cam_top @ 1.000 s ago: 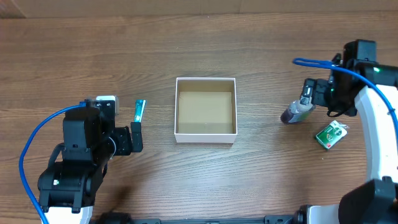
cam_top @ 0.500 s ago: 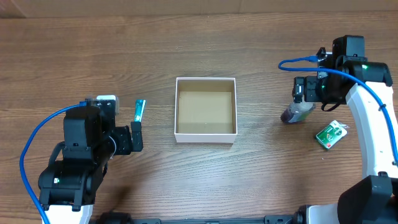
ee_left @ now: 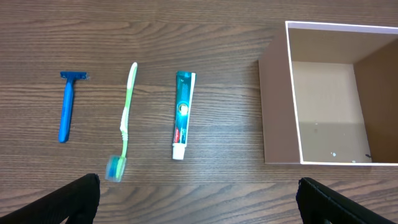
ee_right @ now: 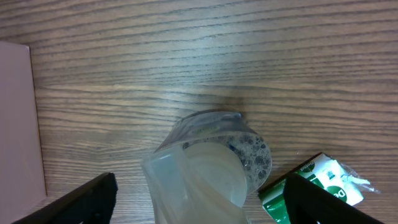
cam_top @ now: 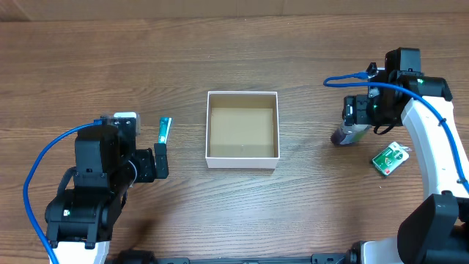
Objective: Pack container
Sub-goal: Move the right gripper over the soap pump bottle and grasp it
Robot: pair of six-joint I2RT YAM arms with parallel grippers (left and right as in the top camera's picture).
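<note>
The container (cam_top: 242,156), a square white-walled box with a brown inside, sits mid-table and holds nothing I can see; it also shows in the left wrist view (ee_left: 280,112). My left gripper (ee_left: 199,202) is open, high over bare wood left of the box, near a toothpaste tube (ee_left: 182,113), a green toothbrush (ee_left: 126,118) and a blue razor (ee_left: 66,106). My right gripper (ee_right: 199,199) is open, its fingers either side of a clear bottle (ee_right: 205,168) lying on the table (cam_top: 344,134). A green packet (cam_top: 389,159) lies beside it.
In the overhead view the toothpaste tube (cam_top: 164,130) lies between my left arm and the box. The green packet (ee_right: 311,186) is right of the bottle. The box's wall edge shows at the left of the right wrist view (ee_right: 18,124).
My right arm has moved left over the bottle, coming down around it. The left arm, the box and the other items have not moved.
</note>
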